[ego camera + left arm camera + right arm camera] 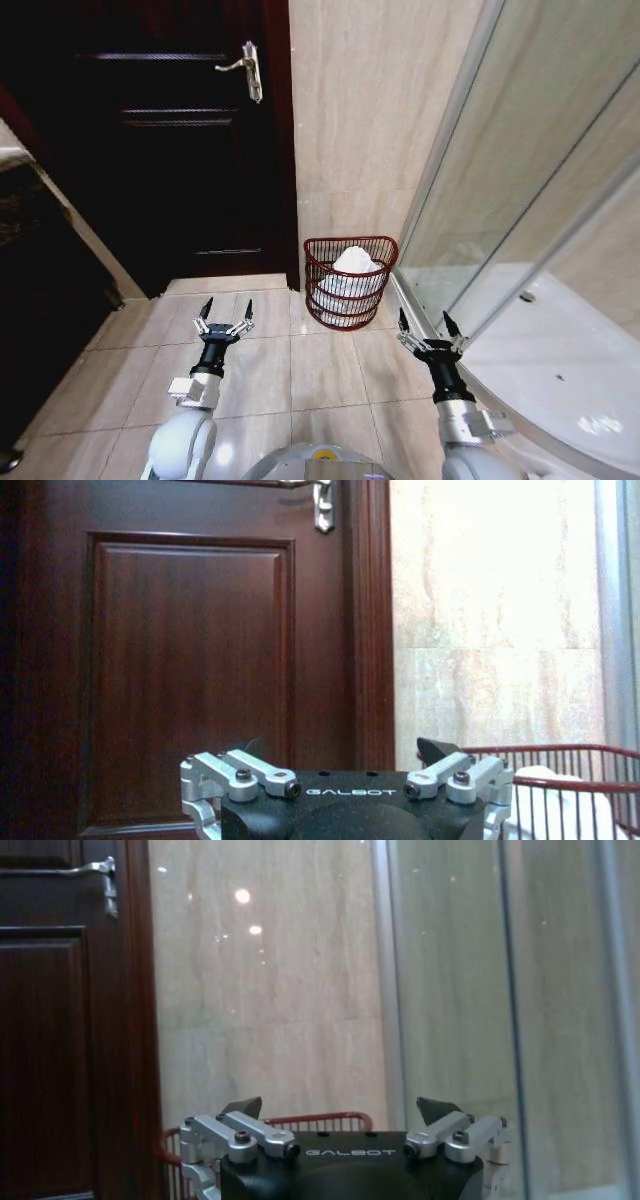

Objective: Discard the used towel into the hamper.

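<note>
The hamper point(320, 268), a small dark red woven-bar basket, stands on the tiled floor against the beige wall, between the door and the shower glass. A white towel point(355, 264) lies bunched inside it, rising just above the rim. My left gripper point(225, 313) hovers open and empty above the floor, nearer than the hamper and to its left. My right gripper point(429, 325) is open and empty as well, nearer than the hamper and to its right. In the left wrist view the hamper's rim point(560, 751) and the towel point(560, 799) show past my left gripper point(345, 747).
A dark wooden door point(170, 140) with a silver handle point(245, 66) is shut at the left. A glass shower enclosure point(530, 230) with a white curved base point(560, 370) fills the right. A dark cabinet point(40, 270) lines the left edge. Beige floor tiles point(300, 370) lie between the arms.
</note>
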### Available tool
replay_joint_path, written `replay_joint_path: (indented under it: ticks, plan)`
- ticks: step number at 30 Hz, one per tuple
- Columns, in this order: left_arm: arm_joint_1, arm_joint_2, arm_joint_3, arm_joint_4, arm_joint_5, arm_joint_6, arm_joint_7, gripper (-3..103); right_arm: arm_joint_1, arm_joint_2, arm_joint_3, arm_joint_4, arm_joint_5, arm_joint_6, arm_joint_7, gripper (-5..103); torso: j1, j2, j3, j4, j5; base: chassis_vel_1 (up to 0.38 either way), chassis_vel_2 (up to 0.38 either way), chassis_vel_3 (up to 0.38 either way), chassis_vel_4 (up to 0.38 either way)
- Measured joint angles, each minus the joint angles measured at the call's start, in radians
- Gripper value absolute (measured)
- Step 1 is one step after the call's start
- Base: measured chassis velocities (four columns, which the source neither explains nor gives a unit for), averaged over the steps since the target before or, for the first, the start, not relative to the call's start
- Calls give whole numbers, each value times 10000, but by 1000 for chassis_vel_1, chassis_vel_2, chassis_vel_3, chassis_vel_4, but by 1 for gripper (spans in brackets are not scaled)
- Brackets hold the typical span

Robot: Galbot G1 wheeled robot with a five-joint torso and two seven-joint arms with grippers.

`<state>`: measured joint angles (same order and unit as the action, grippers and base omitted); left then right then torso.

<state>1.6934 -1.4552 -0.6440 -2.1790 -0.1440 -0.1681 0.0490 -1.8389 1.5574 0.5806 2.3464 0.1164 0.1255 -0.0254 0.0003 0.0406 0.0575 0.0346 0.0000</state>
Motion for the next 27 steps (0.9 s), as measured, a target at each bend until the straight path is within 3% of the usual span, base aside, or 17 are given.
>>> replay_joint_path:
  ticks: [27]
  plan:
    - [54, -12, -40, -60, 62, -50, -25, 100, -136, -16, -37, -32, -47, 150, 229, 100, -3, -417, -460, -2, 1, -95, -90, -96, -99]
